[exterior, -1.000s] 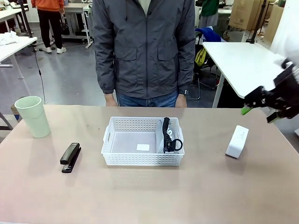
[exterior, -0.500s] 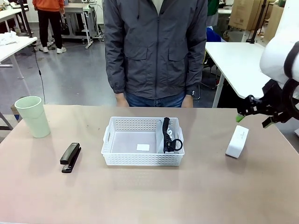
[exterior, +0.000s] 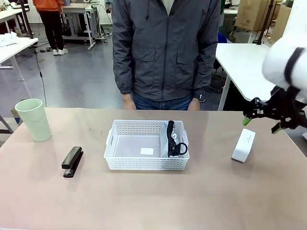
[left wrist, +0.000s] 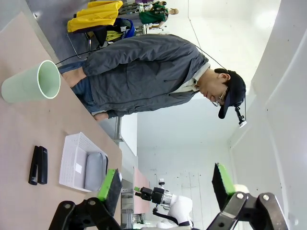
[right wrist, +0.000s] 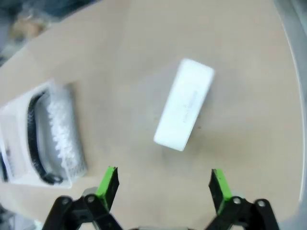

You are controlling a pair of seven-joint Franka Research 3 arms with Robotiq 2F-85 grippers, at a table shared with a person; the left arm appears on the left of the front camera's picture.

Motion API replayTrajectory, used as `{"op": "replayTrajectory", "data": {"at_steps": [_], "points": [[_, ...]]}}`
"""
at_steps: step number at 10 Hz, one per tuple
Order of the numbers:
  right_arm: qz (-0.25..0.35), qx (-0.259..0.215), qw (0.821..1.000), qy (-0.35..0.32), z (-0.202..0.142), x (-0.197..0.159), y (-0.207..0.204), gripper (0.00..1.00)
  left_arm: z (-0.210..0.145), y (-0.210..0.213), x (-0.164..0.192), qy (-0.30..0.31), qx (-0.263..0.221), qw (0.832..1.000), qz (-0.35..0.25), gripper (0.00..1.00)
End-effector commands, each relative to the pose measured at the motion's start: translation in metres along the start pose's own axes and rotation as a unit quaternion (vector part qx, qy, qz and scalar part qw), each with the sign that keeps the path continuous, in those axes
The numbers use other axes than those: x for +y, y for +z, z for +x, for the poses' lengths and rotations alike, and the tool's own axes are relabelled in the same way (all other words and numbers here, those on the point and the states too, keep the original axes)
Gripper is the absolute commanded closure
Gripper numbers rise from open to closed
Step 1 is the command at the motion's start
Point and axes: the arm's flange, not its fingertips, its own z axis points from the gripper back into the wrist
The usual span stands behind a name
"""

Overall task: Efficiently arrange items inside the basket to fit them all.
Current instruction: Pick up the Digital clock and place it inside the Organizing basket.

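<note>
The white lattice basket (exterior: pixel 146 145) sits mid-table with the grey pouch (exterior: pixel 174 141) standing on edge along its right wall, black strap on top. A white flat box (exterior: pixel 243 145) lies on the table to the right; in the right wrist view the box (right wrist: pixel 184 110) lies ahead of the fingers, with the basket (right wrist: pixel 67 139) to the left. My right gripper (exterior: pixel 261 122) hovers open well above the table, near the box. A black stapler (exterior: pixel 72 161) lies left of the basket, and a pale green cup (exterior: pixel 33 119) stands at far left. My left gripper (left wrist: pixel 165 188) is open, with the cup (left wrist: pixel 31 83), stapler (left wrist: pixel 38 165) and basket (left wrist: pixel 76 160) in its view.
A person in a grey jacket (exterior: pixel 165 50) stands at the table's far edge, hands (exterior: pixel 126 101) down behind it. Another white table (exterior: pixel 249 62) stands at the back right. Bare tabletop (exterior: pixel 153 201) stretches in front of the basket.
My right gripper has dropped lower and shifted slightly left, ending near the white box. The person has stepped a little to the right. The items on the table have not moved.
</note>
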Motion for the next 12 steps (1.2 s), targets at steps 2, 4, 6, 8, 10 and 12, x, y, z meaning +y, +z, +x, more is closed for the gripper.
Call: {"op": "replayTrajectory", "data": {"at_steps": [2,4,6,8,10,12], "points": [[-0.089,0.005,0.976,-0.201,0.015,0.03,-0.007,0.0,0.0,0.002,-0.002,-0.008,0.003,1.0,-0.003,0.0],[-0.068,0.032,0.966,-0.246,0.027,0.033,-0.013,0.0,0.0,0.002,-0.002,-0.008,0.003,1.0,-0.003,0.0],[-0.048,0.033,0.967,-0.249,0.032,0.032,-0.016,0.0,0.0,0.002,-0.002,-0.008,0.003,1.0,-0.003,0.0],[-0.091,0.024,0.966,-0.241,0.022,0.026,-0.024,0.0,0.0,0.002,-0.002,-0.008,0.003,1.0,-0.003,0.0],[-0.083,0.043,0.967,-0.238,0.029,0.024,-0.029,0.0,0.0,0.002,-0.002,-0.008,0.003,1.0,-0.003,0.0],[-0.101,0.058,0.965,-0.235,0.044,0.017,-0.047,0.0,0.0,0.002,-0.002,-0.008,0.003,1.0,-0.003,0.0]]}}
